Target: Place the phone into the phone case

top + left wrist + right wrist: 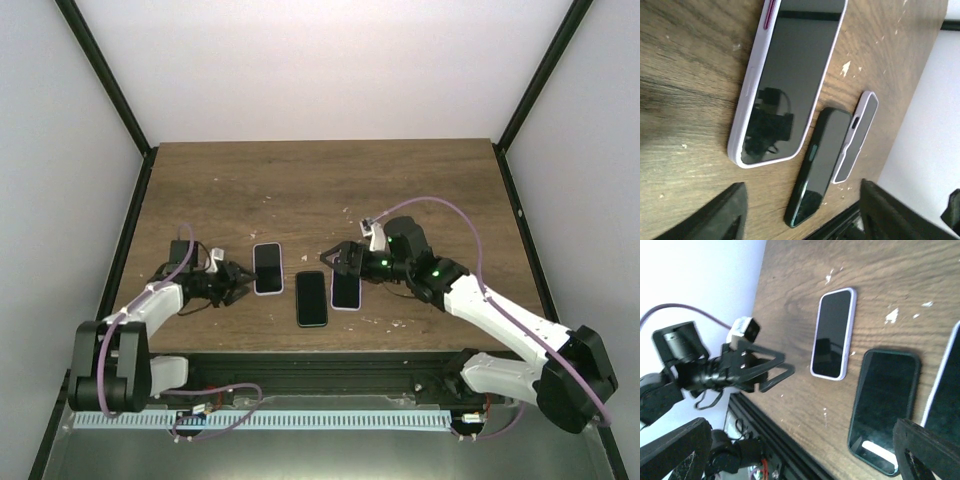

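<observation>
While three handsets lie face up on the wooden table (400, 190), which of them is a bare phone and which a fitted case is hard to make out: each shows dark glass inside a coloured rim.

Item 1: left phone (267, 268), lilac rim, screen dark and reflecting the left wrist. Its far end is cut off in the left wrist view.

Item 2: middle phone (312, 298), dark green rim, nearest the table's front edge, just beside item 3 with a narrow gap.

Item 3: right phone (346, 292), lilac rim. It is seen edge-on and small from the left wrist, and only a sliver shows at the right margin of the right wrist view.

Item 4: left gripper (243, 281), low, just beside the left phone's near corner. Its jaws are parted and hold nothing; bare wood shows between the fingers (725, 215) and the phone.

Item 5: right gripper (333, 258), at the far end of the right phone, jaws spread fully and holding nothing. Whether a fingertip touches that phone cannot be told.
</observation>
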Controlling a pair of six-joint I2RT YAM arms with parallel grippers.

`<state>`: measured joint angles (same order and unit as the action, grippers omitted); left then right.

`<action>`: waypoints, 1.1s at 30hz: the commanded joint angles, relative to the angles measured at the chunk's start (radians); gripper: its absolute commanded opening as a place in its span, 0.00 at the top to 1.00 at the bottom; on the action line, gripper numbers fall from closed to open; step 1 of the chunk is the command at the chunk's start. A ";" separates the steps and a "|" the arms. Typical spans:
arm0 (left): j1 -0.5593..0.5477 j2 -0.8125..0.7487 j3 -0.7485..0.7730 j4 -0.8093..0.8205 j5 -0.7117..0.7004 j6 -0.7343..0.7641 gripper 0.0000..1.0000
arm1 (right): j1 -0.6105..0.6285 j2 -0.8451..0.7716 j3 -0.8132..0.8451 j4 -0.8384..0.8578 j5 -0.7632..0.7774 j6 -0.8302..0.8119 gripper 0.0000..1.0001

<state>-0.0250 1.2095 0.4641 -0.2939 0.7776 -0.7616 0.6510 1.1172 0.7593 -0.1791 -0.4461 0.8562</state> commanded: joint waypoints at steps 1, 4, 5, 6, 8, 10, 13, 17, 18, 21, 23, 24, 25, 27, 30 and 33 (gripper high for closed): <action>0.002 -0.102 0.086 -0.114 -0.048 0.041 0.31 | -0.039 -0.044 0.072 -0.085 0.075 -0.057 0.00; 0.002 -0.156 0.171 -0.199 -0.084 0.098 0.11 | -0.045 -0.060 0.128 -0.150 0.162 -0.087 0.00; 0.002 -0.171 0.205 -0.239 -0.098 0.117 0.02 | -0.046 -0.061 0.151 -0.174 0.190 -0.097 0.00; 0.002 -0.183 0.237 -0.270 -0.113 0.142 0.00 | -0.047 -0.062 0.173 -0.194 0.217 -0.112 0.00; 0.002 -0.202 0.306 -0.327 -0.144 0.181 0.00 | -0.047 -0.063 0.212 -0.232 0.267 -0.123 0.00; 0.002 -0.219 0.368 -0.363 -0.163 0.214 0.00 | -0.047 -0.066 0.236 -0.247 0.310 -0.141 0.00; 0.002 -0.249 0.443 -0.360 -0.138 0.248 0.00 | -0.049 -0.061 0.267 -0.279 0.363 -0.166 0.00; 0.002 -0.317 0.478 -0.253 -0.017 0.282 0.00 | -0.053 -0.053 0.357 -0.347 0.412 -0.198 0.00; 0.002 -0.345 0.485 -0.234 -0.020 0.289 0.00 | -0.053 -0.058 0.376 -0.360 0.424 -0.205 0.00; 0.001 -0.423 0.503 -0.186 -0.067 0.283 0.00 | -0.053 -0.095 0.410 -0.381 0.460 -0.215 0.00; -0.001 -0.430 0.541 -0.202 -0.073 0.290 0.00 | -0.053 -0.126 0.424 -0.384 0.473 -0.221 0.00; -0.001 -0.424 0.564 -0.214 -0.063 0.284 0.00 | -0.053 -0.141 0.432 -0.386 0.476 -0.223 0.00; -0.001 -0.416 0.584 -0.224 -0.059 0.275 0.00 | -0.053 -0.155 0.440 -0.387 0.477 -0.223 0.00; 0.000 -0.402 0.617 -0.250 -0.051 0.265 0.00 | -0.053 -0.183 0.451 -0.388 0.475 -0.221 0.00; -0.001 -0.400 0.632 -0.259 -0.041 0.260 0.00 | -0.053 -0.219 0.437 -0.378 0.465 -0.219 0.00; -0.001 -0.418 0.603 -0.233 -0.045 0.241 0.00 | -0.053 -0.240 0.408 -0.371 0.461 -0.207 0.00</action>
<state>-0.0257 0.8021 1.0851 -0.5354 0.7200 -0.5014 0.6060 0.8989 1.1679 -0.5488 -0.0006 0.6476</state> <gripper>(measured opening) 0.995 0.999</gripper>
